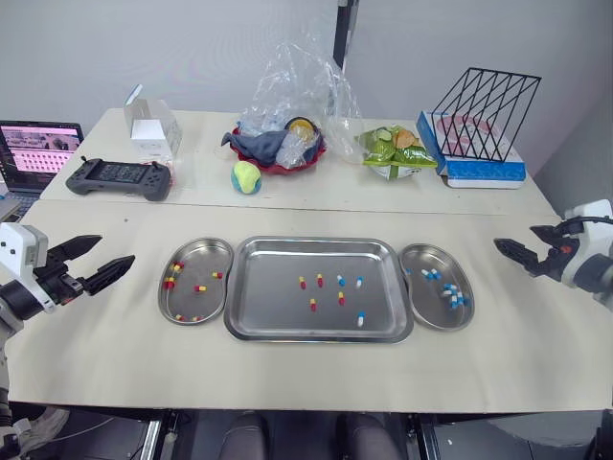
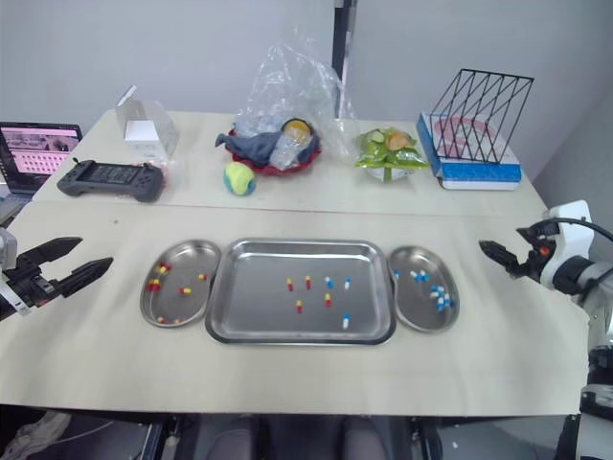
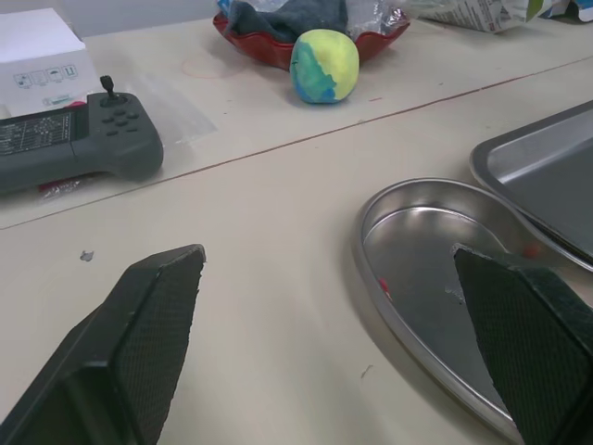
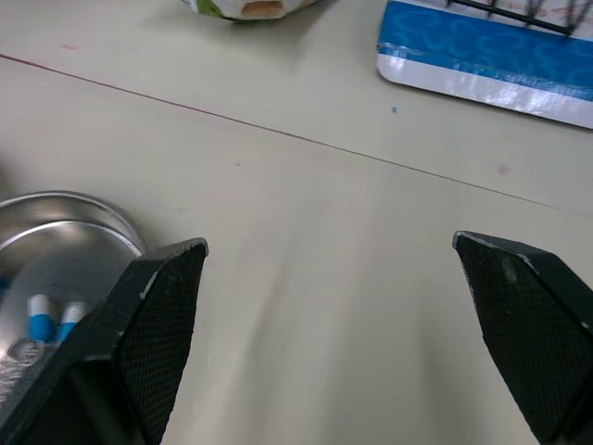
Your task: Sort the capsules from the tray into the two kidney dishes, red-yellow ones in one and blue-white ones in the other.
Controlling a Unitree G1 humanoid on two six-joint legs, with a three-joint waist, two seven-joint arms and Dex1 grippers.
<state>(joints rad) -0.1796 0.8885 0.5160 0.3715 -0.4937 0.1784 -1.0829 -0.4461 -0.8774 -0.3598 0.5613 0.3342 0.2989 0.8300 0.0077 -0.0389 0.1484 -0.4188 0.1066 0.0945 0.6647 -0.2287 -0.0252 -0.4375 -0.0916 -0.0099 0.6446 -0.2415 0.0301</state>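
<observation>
Cream table (image 1: 287,374) before a plain pale wall (image 1: 172,48)
A dark vertical post (image 1: 345,29) rises behind the table's far edge; the light is even.

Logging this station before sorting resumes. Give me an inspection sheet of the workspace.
Surface: beige table, with a seam line across it.
Job's things: the tray holds mixed capsules. The left kidney dish holds red-yellow capsules. The right kidney dish holds blue-white capsules.
Clutter: at the back are a game controller, ball, red bowl under a plastic bag, snack bag, wire rack on a blue box, and white box.
Grippers: the left gripper has its jaws open and empty, beside the left dish. The right gripper has its jaws open and empty, beside the right dish.
Cables: nothing seen on the table.
Surroundings: laptop at the left, grey wall behind.
</observation>
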